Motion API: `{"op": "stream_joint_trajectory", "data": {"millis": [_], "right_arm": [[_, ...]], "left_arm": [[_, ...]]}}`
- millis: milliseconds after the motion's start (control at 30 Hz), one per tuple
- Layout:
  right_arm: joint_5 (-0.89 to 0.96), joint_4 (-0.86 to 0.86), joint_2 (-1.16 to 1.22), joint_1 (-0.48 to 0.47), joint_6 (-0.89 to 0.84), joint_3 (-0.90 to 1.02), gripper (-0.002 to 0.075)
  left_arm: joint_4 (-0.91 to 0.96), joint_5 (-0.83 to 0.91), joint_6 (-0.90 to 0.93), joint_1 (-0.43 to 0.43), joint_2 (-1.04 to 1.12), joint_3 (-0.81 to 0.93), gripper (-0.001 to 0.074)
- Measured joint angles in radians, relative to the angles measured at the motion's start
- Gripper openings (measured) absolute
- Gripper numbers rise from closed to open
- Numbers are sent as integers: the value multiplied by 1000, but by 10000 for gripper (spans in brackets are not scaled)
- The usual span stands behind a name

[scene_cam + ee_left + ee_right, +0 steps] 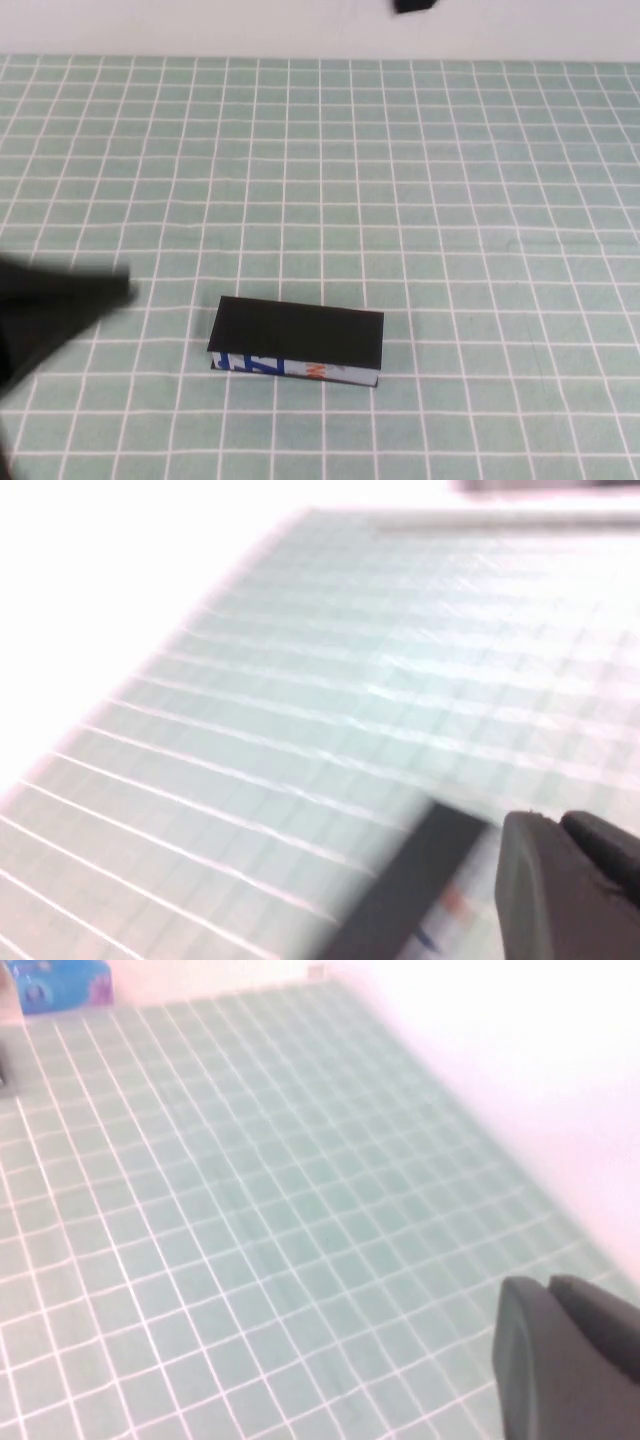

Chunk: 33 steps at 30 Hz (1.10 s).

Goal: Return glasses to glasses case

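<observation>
Looking down from the high cam, the case [297,343] sits flat on the green grid mat [420,200], lid down, black top facing up and the white front edge with blue and orange print facing my side. No sign of the glasses in any view, so I can't say where they are; the lid hides whatever is inside.

The left gripper [60,310] is a dark blur off to the left of the case, apart from it and not touching. On the left wrist cam I get one dark finger [560,890] in the corner and a smeared strip of the case [410,880] just beside it. The left one is fully shut, and it doesn't seem to be carrying anything.

The right gripper [575,1360] only shows on its own wrist cam: one dark finger over bare mat, with the case's dark edge just showing at the left of that view. Same story there, it's fully shut.

Other stuff: a small black thing [414,6] well beyond the case at the far edge, and a blue box [60,982] at the mat's corner in the right wrist cam. Nothing is lying right around the case.
</observation>
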Motion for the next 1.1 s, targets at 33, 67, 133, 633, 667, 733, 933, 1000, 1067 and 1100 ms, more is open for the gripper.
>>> {"op": "stream_joint_trajectory", "data": {"millis": [33, 67, 133, 633, 667, 733, 933, 1000, 1067, 1100], "right_arm": [[8, -3, -27, 0, 0, 0, -11], [23, -9, -53, 0, 0, 0, -11], [59, -21, -97, 0, 0, 0, -11], [-88, -370, -472, 0, 243, 501, -11], [-121, -426, -502, 0, 294, 557, -11], [-176, -528, -564, 0, 378, 658, -11], [-314, -636, -761, 0, 484, 949, -11], [-346, -638, -825, 0, 502, 1032, -11], [-378, -641, -895, 0, 542, 1122, -11], [-393, -641, -930, 0, 564, 1158, -11]], "left_arm": [[26, 66, -18, 3, -9, -9, -2], [44, 118, -29, 4, -11, -15, -2], [84, 232, -57, 5, -7, -17, -2], [476, 102, -385, 5, 16, -17, -2], [471, 78, -392, 5, 16, -17, -2], [451, 36, -398, 5, 18, -17, -2], [400, -60, -405, 5, 18, -17, -2], [385, -77, -405, 5, 20, -17, -2], [364, -86, -405, 5, 20, -17, -2], [354, -88, -405, 5, 20, -17, -2]]}}
